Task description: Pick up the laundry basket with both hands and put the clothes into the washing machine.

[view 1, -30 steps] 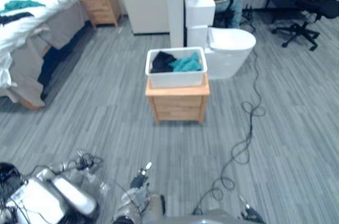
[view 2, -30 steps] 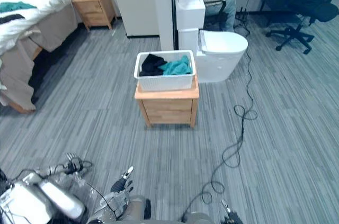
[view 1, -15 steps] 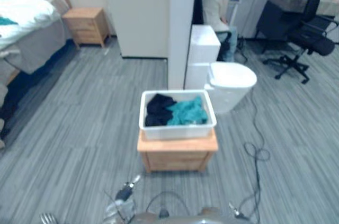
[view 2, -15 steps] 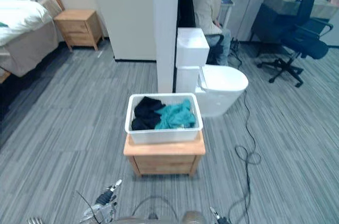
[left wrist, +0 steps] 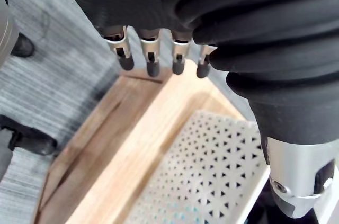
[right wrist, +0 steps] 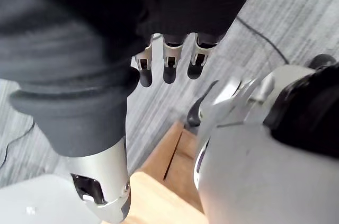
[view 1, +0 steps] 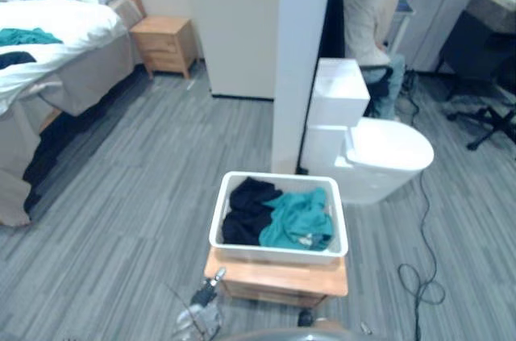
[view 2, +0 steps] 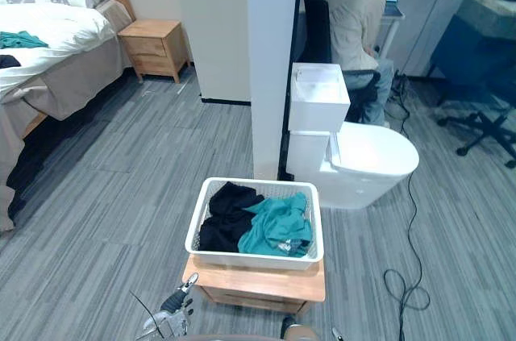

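The view has closed in: the laundry basket [view 1: 274, 254], clothes [view 1: 295, 220] inside, now sits just ahead, covering most of the wooden stand [view 1: 278, 276]. The left hand [left wrist: 152, 54] hangs by the basket's perforated wall and the right hand [right wrist: 168, 61] near the stand's edge — fingers loosely straight and empty, so grasping is likely next.

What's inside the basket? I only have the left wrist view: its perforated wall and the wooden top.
Observer: A black garment and a teal garment lie side by side in the white laundry basket.
Operator: Where's the right hand?
Observer: The right hand hangs over the floor beside the wooden stand, fingers straight, holding nothing.
Operator: What's beyond the basket?
Observer: A white toilet, and farther back a seated person.
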